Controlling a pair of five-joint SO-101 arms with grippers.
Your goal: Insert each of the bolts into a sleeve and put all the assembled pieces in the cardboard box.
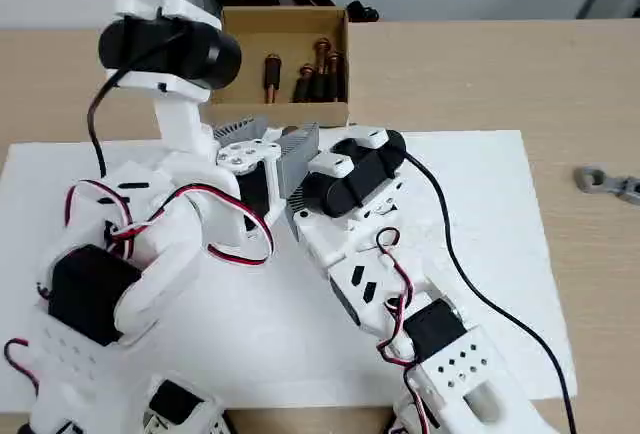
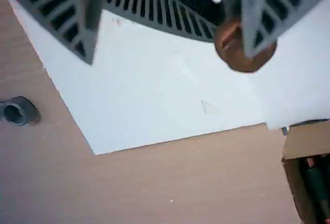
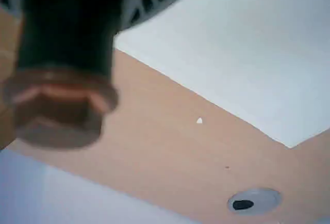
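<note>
Sleeved bolt point(image 3: 58, 111) clamped in right tool point(image 1: 300, 156); left tool point(image 2: 170, 52) wide open beside it.

Both my arms are white printed plastic. The left arm point(image 1: 150, 254) carries boxy black motors point(image 1: 85, 289) and a black cylinder point(image 1: 170, 49) at its top, with looping red, white and black wires point(image 1: 262, 224). Its round hub point(image 1: 240, 157) shows small screws, and its fingers point(image 2: 56, 12) are grey with slatted ribs. The right arm point(image 1: 345, 254) has slot cut-outs point(image 1: 365, 279), a dotted hole pattern point(image 1: 462, 359), red wiring point(image 1: 400, 279) and a thin black cable point(image 1: 441, 216).
</note>
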